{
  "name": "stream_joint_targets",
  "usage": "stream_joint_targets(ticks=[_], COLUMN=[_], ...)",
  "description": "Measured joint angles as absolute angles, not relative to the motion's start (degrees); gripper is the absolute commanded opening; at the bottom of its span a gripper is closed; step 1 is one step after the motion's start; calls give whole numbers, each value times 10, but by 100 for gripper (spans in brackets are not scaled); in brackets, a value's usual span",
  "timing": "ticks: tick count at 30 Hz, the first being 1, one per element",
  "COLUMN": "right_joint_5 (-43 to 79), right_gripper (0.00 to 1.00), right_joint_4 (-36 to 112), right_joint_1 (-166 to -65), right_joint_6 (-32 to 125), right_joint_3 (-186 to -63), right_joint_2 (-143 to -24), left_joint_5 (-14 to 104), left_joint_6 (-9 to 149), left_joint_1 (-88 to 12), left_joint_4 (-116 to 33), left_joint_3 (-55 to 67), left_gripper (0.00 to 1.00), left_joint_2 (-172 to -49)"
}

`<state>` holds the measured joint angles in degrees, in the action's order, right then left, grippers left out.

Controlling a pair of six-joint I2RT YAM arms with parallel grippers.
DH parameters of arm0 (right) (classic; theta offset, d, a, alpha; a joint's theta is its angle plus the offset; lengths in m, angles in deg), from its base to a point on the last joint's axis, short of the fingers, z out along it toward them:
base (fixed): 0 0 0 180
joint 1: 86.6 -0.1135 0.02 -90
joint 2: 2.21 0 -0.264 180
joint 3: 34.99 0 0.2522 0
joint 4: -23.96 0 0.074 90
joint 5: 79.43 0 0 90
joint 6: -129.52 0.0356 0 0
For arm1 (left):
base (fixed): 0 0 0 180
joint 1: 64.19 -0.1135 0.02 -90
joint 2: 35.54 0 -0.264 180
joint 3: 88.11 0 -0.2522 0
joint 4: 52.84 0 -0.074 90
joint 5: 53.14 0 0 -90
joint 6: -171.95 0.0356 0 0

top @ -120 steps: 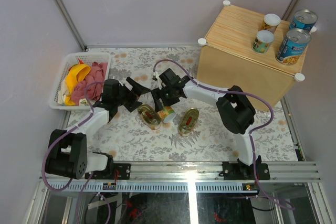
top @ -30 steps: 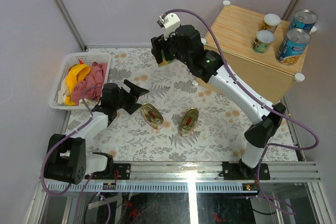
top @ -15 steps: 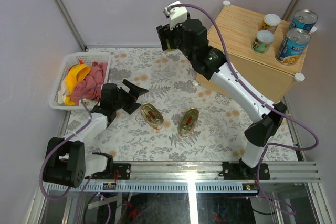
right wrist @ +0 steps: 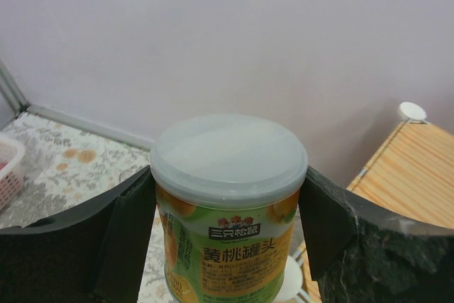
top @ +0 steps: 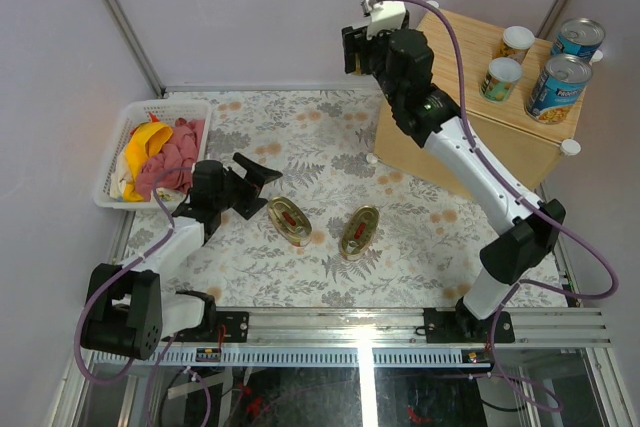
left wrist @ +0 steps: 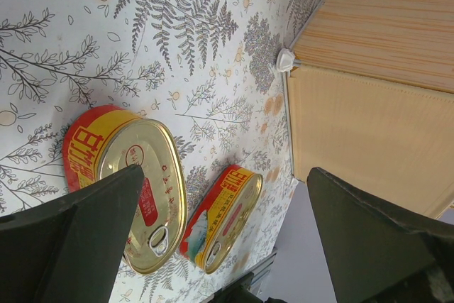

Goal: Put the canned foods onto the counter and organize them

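Observation:
My right gripper (top: 358, 51) hangs high beside the back-left corner of the counter (top: 450, 62), shut on a small green-and-yellow can (right wrist: 228, 253) with a pale lid. Its black fingers (right wrist: 120, 235) press both sides of the upright can. On the counter stand two small cans (top: 516, 43) (top: 501, 78) and two blue-labelled cans (top: 579, 38) (top: 557, 87). Two flat oval gold tins (top: 287, 219) (top: 358, 231) lie on the floral table. My left gripper (top: 262, 172) rests open just left of the nearer tin (left wrist: 135, 186), nothing between its fingers; the other tin (left wrist: 223, 218) lies beyond.
A white basket (top: 112, 179) holding yellow and pink cloths sits at the table's left edge. The counter's side wall (left wrist: 362, 147) and a white corner cap (right wrist: 412, 111) show in the wrist views. Purple walls close in the back and sides.
My right arm has swung the small can up and rightward, from above the table's back middle to the counter's back-left corner. The left arm and both tins have not moved.

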<state>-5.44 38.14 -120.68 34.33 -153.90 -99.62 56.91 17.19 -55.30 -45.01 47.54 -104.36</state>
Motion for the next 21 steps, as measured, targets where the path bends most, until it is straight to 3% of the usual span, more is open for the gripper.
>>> stream_joint_targets(ticks=[21], right_joint_5=[-110], right_gripper=[0], right_joint_4=[218], right_joint_1=[-1118], right_joint_6=[319], right_joint_3=[-1440], right_joint_2=[-970], left_joint_5=[563], left_joint_6=[172], left_joint_1=[-553], left_joint_4=[-447], left_joint_3=[475], left_gripper=[100], left_joint_2=[-1053])
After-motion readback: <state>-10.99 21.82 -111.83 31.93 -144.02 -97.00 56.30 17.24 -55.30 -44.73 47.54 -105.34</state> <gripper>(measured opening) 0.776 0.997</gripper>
